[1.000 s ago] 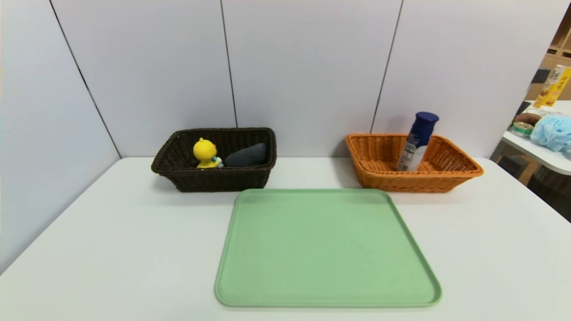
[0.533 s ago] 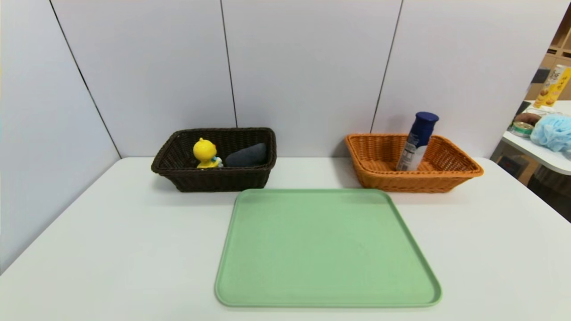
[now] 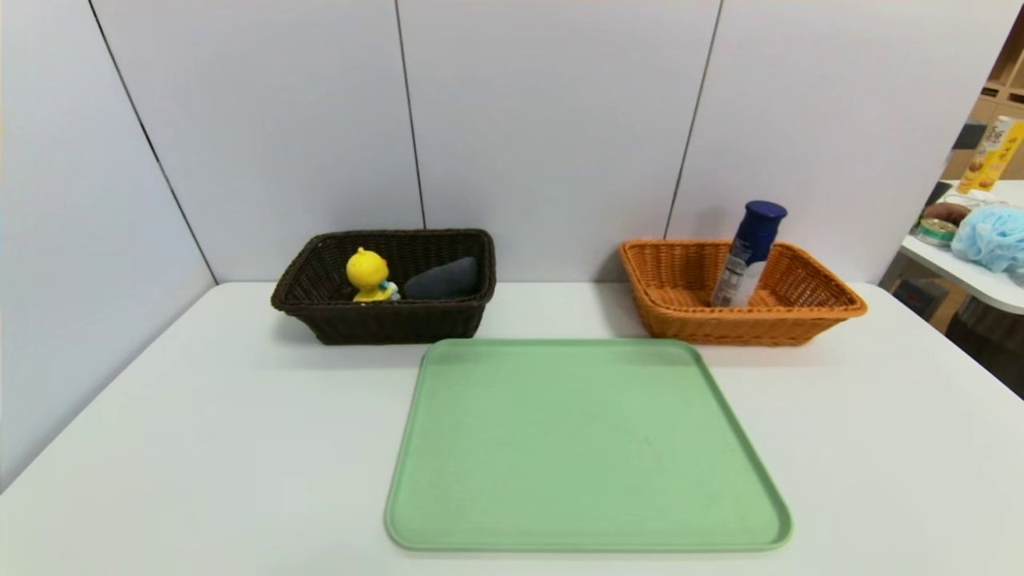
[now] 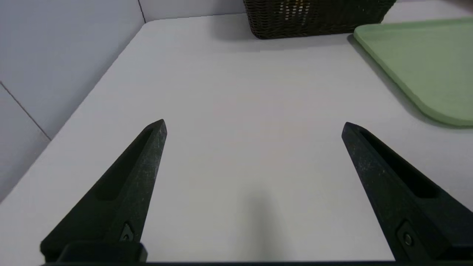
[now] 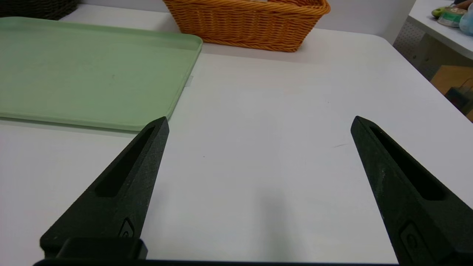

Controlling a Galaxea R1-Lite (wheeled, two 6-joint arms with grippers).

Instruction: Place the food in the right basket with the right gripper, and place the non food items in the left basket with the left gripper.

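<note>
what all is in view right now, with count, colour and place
wicker basket: 1, dark brown, back left of table
yellow duck figure: 1, yellow, in dark basket
soft-looking item: 1, dark grey, same basket
wicker basket: 1, orange-brown, back right
bottle: 1, blue and white, leaning in orange-brown basket
tray: 1, green, table centre
table: 1, white, under these
wall panels: several, whitish, behind and left
side table: 1, white, far right, holding blue mesh puff, green-banded tin, yellow tube, brown item
left gripper, right gripper: 2, black, above table front, fingers open
</note>
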